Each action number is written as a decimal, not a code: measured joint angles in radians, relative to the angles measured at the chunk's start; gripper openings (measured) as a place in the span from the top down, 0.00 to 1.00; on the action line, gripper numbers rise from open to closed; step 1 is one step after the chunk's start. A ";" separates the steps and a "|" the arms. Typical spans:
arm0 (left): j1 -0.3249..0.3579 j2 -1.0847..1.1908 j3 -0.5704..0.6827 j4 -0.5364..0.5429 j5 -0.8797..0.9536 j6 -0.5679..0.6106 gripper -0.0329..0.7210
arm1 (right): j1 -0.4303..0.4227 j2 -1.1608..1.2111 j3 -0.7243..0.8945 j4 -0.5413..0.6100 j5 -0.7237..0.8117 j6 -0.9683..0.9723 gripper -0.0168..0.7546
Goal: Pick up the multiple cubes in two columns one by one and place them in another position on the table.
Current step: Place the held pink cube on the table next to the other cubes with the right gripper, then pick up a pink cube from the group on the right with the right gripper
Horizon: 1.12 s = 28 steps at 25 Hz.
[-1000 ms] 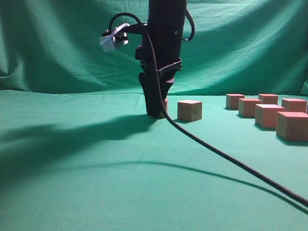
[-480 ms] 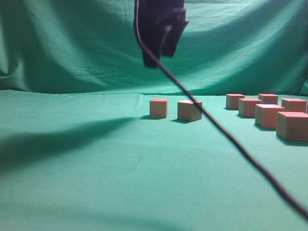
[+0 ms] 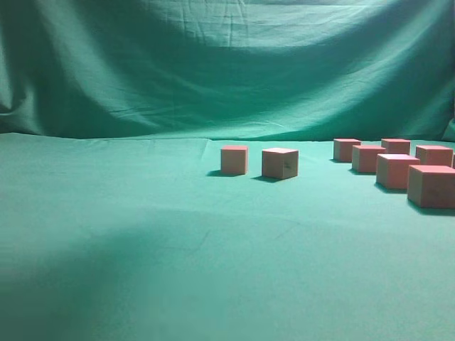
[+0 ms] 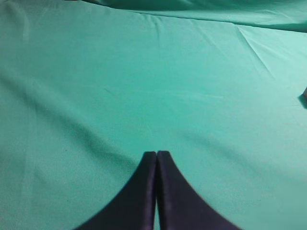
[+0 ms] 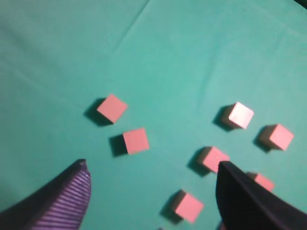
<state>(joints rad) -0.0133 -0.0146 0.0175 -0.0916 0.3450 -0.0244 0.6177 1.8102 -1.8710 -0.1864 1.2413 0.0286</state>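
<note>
Two red-topped wooden cubes stand apart in the middle of the green cloth, one on the left (image 3: 234, 159) and one on the right (image 3: 279, 163). Several more cubes stand in two columns at the right (image 3: 397, 170). Neither arm shows in the exterior view. My right gripper (image 5: 152, 166) is open and empty, high above the cloth. Below it I see the two separate cubes (image 5: 112, 108) (image 5: 135, 140) and several column cubes (image 5: 214, 158). My left gripper (image 4: 157, 153) is shut and empty over bare cloth.
A green cloth covers the table (image 3: 142, 249) and hangs as a backdrop (image 3: 227, 64). A dark sliver (image 4: 304, 94) shows at the right edge of the left wrist view; I cannot tell what it is.
The arm that stood at the left middle cube has risen and left the exterior view, cable included. That cube stays on the cloth.
</note>
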 joint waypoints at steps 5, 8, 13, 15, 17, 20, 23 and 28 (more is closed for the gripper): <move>0.000 0.000 0.000 0.000 0.000 0.000 0.96 | -0.051 -0.226 0.291 -0.005 0.002 0.125 0.27; 0.000 0.000 0.000 0.000 0.000 0.000 0.96 | -0.128 -0.318 0.473 -0.005 0.004 0.205 0.27; 0.000 0.000 0.000 0.000 0.000 0.000 0.96 | -0.225 -0.392 0.741 0.047 -0.038 0.265 0.27; 0.000 0.000 0.000 0.000 0.000 0.000 0.96 | -0.232 -0.395 0.819 0.090 -0.120 0.270 0.32; 0.000 0.000 0.000 0.000 0.000 0.000 0.96 | -0.232 -0.393 0.887 0.142 -0.231 0.270 0.32; 0.000 0.000 0.000 0.000 0.000 0.000 0.96 | -0.232 -0.370 0.956 0.180 -0.372 0.270 0.32; 0.000 0.000 0.000 0.000 0.000 0.000 0.96 | -0.232 -0.323 0.967 0.182 -0.467 0.271 0.32; 0.000 0.000 0.000 0.000 0.000 0.000 0.96 | -0.232 -0.225 0.967 0.151 -0.556 0.271 0.39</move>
<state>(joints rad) -0.0133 -0.0146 0.0175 -0.0916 0.3450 -0.0244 0.3860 1.5856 -0.9038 -0.0358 0.6851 0.2997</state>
